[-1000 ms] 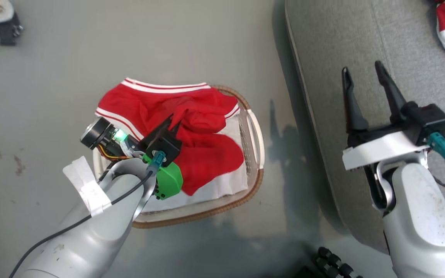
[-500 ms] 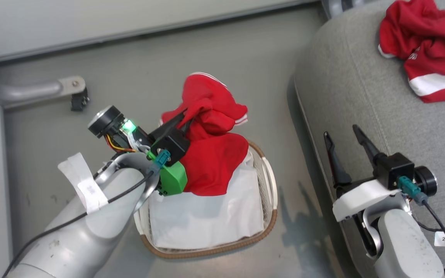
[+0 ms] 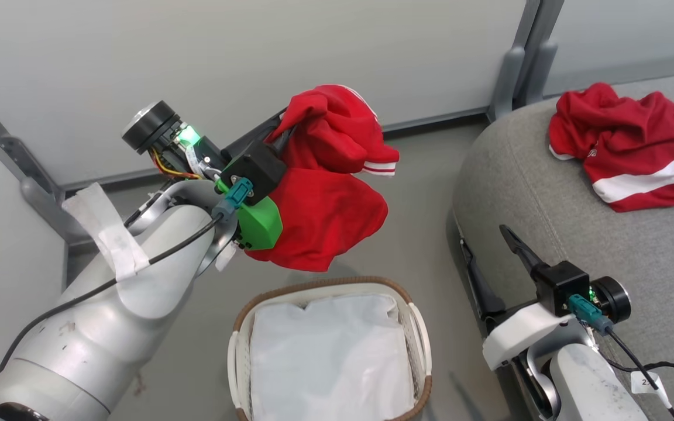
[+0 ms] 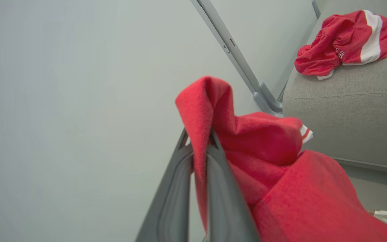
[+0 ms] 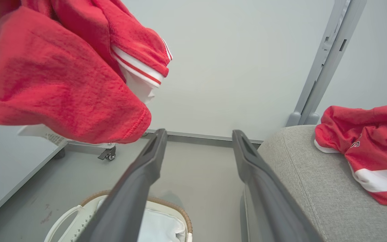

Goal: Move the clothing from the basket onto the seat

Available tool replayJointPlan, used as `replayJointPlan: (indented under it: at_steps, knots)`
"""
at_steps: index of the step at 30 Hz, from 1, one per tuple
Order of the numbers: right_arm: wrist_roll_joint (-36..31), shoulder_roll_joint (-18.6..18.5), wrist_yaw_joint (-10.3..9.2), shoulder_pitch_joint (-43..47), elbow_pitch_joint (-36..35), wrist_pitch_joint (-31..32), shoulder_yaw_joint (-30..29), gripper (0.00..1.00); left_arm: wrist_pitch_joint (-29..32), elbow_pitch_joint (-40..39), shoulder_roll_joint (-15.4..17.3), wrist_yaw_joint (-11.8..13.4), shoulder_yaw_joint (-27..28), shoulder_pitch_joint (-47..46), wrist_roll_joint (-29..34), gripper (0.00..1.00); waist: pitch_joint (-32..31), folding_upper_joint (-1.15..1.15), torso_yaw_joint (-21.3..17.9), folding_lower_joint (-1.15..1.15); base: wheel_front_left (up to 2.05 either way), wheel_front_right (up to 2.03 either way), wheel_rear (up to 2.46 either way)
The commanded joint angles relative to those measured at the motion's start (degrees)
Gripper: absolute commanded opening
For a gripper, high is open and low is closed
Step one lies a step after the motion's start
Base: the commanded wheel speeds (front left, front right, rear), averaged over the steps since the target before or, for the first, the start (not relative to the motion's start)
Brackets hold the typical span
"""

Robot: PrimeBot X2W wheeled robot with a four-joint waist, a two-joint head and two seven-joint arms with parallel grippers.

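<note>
My left gripper (image 3: pixel 281 126) is shut on a red garment with white-striped trim (image 3: pixel 325 193), which hangs bunched in the air above and behind the basket (image 3: pixel 313 283). In the left wrist view the cloth (image 4: pixel 281 188) is pinched between the fingers (image 4: pixel 220 188) and drapes to the right. The cream basket holds just its white liner (image 3: pixel 331 356). A second red garment with a white band (image 3: pixel 629 146) lies crumpled on the grey seat (image 3: pixel 547 193). My right gripper (image 3: pixel 484 237) stands open with nothing between its fingers, at the seat's left edge.
A pale wall panel with grey metal posts (image 3: pixel 512 64) stands behind the basket and seat. Grey floor (image 3: pixel 419 234) separates basket and seat. A small caster wheel (image 5: pixel 108 154) sits by the wall base at the left in the right wrist view.
My left gripper has lifted the red garment out of the basket, leaving the liner bare. The head camera has tilted up, shifting the whole view. The right gripper stays open.
</note>
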Motion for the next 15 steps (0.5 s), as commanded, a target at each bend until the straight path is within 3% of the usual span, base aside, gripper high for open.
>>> replayJointPlan:
  at_steps: [1,15]
  knots:
    - [-0.4,-0.2,-0.08,0.7,0.2,0.0,0.4,1.0,-0.2,0.0,-0.1,-0.2,-0.3,-0.9,-0.4,0.0,-2.8,0.0,0.3,0.01,0.0,0.0,0.0]
    - [-1.1,-0.2,-0.08,-4.5,1.8,0.0,3.8,1.0,-0.2,0.6,-3.0,-0.4,-5.9,-5.0,-3.6,0.0,-4.9,0.0,2.4,0.01,0.0,0.0,0.0]
